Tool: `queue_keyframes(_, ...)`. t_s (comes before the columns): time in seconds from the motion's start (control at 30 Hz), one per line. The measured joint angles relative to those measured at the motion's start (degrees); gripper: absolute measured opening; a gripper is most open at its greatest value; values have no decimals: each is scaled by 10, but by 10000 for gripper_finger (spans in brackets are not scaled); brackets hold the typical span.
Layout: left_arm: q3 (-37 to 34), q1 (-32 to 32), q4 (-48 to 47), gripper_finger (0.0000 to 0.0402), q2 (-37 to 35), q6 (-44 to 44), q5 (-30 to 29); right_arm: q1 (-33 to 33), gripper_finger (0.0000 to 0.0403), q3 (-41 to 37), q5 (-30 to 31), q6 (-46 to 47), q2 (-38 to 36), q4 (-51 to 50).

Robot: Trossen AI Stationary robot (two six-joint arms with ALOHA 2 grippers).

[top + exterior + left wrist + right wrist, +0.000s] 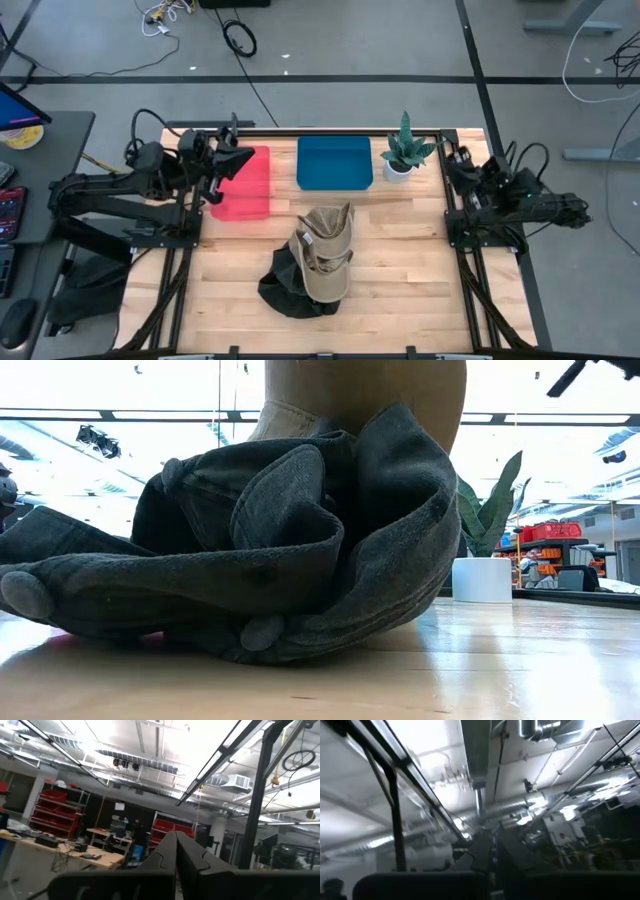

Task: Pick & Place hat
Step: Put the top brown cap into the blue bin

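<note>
A tan cap (325, 257) lies on top of a dark grey cap (290, 290) near the middle of the table; in the low view the grey cap (270, 560) fills the foreground with the tan cap (360, 395) behind and above it. My left gripper (240, 157) is raised over the pink bin (245, 185), its fingers (176, 852) shut and pointing up at the ceiling. My right gripper (450, 160) sits folded back at the table's right edge, its fingers (492, 845) shut, also aimed at the ceiling. Neither touches a cap.
A blue bin (335, 162) stands at the far edge beside the pink bin. A potted plant in a white pot (403, 152) (482, 575) stands at the far right. Bare wood (400, 260) lies to the right of the caps.
</note>
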Motion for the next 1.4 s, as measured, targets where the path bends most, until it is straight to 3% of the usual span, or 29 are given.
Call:
queue_keyframes(0.2, 0, 17, -2, 8, -1, 15, 3, -1, 33, 147, 16, -3, 113, -139)
queue_keyframes(0.33, 1, 23, -13, 25, -11, 16, 6, -9, 33, 223, 70, -10, 181, -147)
queue_keyframes(0.5, 1, 32, -24, 31, -19, 26, 6, -25, 33, 293, 73, -24, 257, -151)
queue_keyframes(0.63, 5, 41, -56, 25, -28, 27, 3, -37, 33, 330, 41, 14, 300, -175)
queue_keyframes(0.9, 138, 26, -318, 20, 11, 1, -9, -66, 33, 387, -88, 86, 354, -311)
queue_keyframes(1.13, 204, 12, -377, 29, 32, 35, -14, -80, 51, 420, -227, 30, 373, -443)
queue_keyframes(1.4, 232, 12, -372, 30, 26, 69, -8, -80, 112, 421, -242, -2, 372, -515)
